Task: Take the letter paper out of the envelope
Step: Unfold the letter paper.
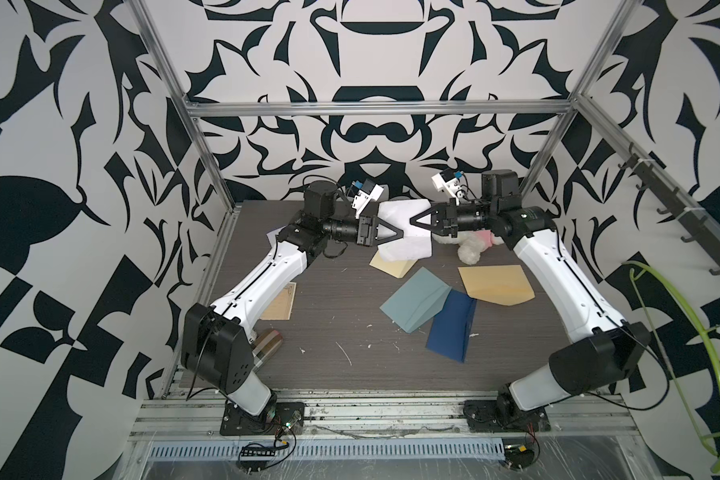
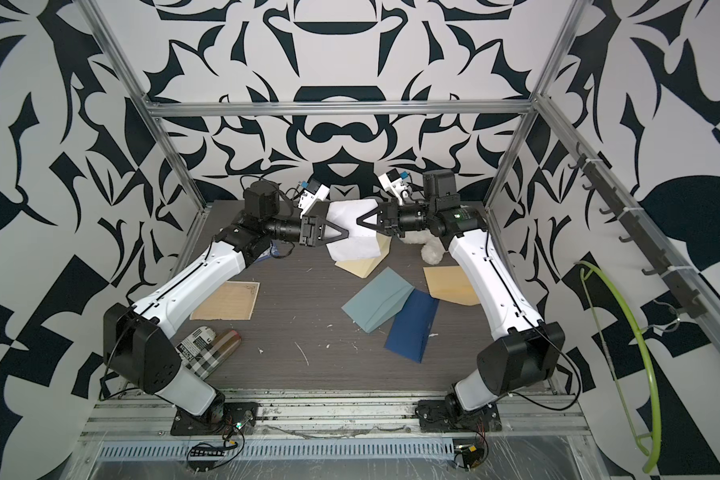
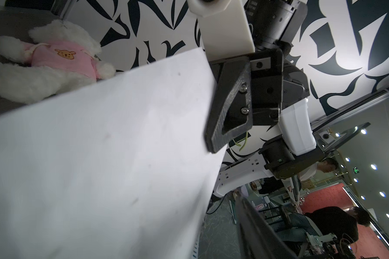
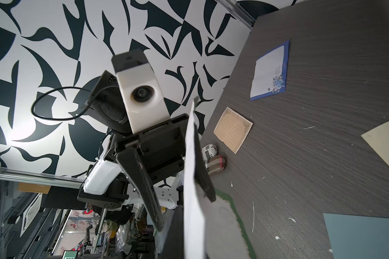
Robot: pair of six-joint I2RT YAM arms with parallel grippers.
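The white envelope [image 1: 400,210] [image 2: 350,212] hangs in the air above the back middle of the table [image 1: 329,332], held roughly upright between the two arms. It is plain, unprinted and slightly creased, with a few faint grey smudges on the broad face that fills the left wrist view [image 3: 99,157]. In the right wrist view it shows edge-on [image 4: 192,213], and a pale green-edged letter paper [image 4: 225,215] with a scalloped border lies against its lower part. How far that sheet is out I cannot tell.

The right gripper [image 1: 411,222] [image 2: 359,221] is clamped on the envelope's edge, one black finger [image 3: 229,107] pressed flat on the white face. The left gripper [image 1: 400,235] [image 2: 349,235] meets it tip to tip from the opposite side. Its jaws stand apart and straddle the envelope [image 4: 184,213], one finger [image 4: 202,177] against the paper and the other clear of it.

Just below lies a cream envelope [image 1: 391,266]. A plush toy [image 1: 470,249] in a pink shirt lies under the right arm. Nearer the front lie a tan envelope [image 1: 495,284], a grey-blue envelope [image 1: 414,303] and a dark blue envelope [image 1: 452,328].
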